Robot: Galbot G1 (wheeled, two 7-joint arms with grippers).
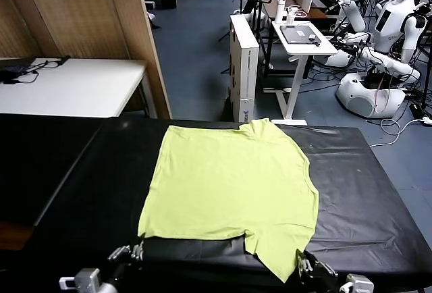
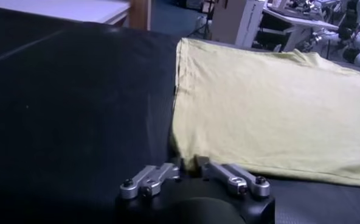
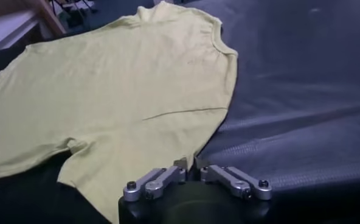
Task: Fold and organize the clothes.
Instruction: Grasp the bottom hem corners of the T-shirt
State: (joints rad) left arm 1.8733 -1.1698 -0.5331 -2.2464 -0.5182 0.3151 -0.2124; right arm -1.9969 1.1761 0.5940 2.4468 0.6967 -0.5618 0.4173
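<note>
- Head view: the lime T-shirt [image 1: 233, 188] lies spread flat on the black table [image 1: 81, 185], its neck toward the right side and one sleeve hanging toward the near right corner.
- Head view: the left end effector [image 1: 137, 250] sits at the near left corner of the shirt's hem; the right end effector [image 1: 302, 263] sits at the tip of the near sleeve. Both are low at the table's near edge.
- Head view: beyond the table stand a white table [image 1: 74, 87], a wooden partition [image 1: 88, 13], and white robots [image 1: 378, 43] on a blue floor.
- Left wrist view: the left end effector [image 2: 188, 165] has its fingers drawn together, pinching the corner of the T-shirt [image 2: 271, 109] where it meets the black table [image 2: 70, 109].
- Right wrist view: the right end effector [image 3: 191, 167] is likewise closed narrow, nipping the edge of the T-shirt [image 3: 125, 103], with the black table [image 3: 301, 103] beside it.
</note>
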